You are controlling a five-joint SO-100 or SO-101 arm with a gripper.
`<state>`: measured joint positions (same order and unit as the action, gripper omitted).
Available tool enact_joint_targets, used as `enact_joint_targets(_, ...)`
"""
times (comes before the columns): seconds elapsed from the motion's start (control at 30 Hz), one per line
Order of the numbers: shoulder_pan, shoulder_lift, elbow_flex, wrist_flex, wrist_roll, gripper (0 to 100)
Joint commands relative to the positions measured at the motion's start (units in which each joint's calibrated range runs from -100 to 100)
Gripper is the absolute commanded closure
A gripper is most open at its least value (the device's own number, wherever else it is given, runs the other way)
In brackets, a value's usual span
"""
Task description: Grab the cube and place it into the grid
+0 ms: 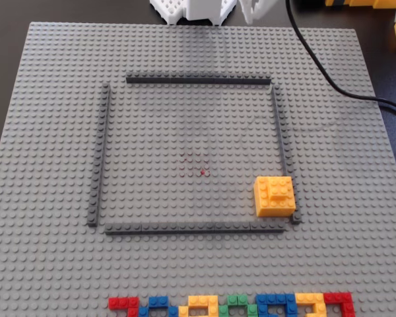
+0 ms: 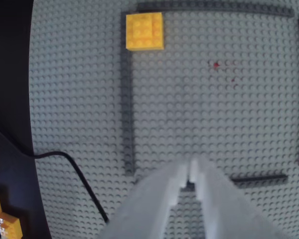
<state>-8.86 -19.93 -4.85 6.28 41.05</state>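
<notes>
1. Right up against the wrist camera sits the gripper (image 2: 189, 172), two blurry white fingers pressed together at the tips with nothing between them, hovering over the studded plate.
2. Near edge of the fixed view has a flat row of red, blue, yellow and green bricks (image 1: 231, 306) on the grey baseplate (image 1: 46, 264).
3. Further in is the grid (image 1: 191, 80), four thin dark strips with gaps at the corners.
4. Yellow-orange cube (image 1: 274, 196) sits inside the grid, tucked in its near-right corner in the fixed view, just beside the right strip.
5. Wrist view shows the same cube (image 2: 144, 31) in the far-left corner, well apart from the gripper.
6. Black cable (image 1: 330, 72) runs off the far right of the baseplate.
</notes>
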Motion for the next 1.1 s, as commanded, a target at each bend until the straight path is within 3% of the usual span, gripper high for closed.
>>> enact_joint_targets(0.0, 0.35, -3.03, 0.28, -0.32, 0.29, 100)
enact_joint_targets(0.33, 1.46, -8.53, 4.99, -1.78, 0.68, 100)
enact_joint_targets(1.07, 7.28, -61.58, 49.76, -9.21, 3.66, 100)
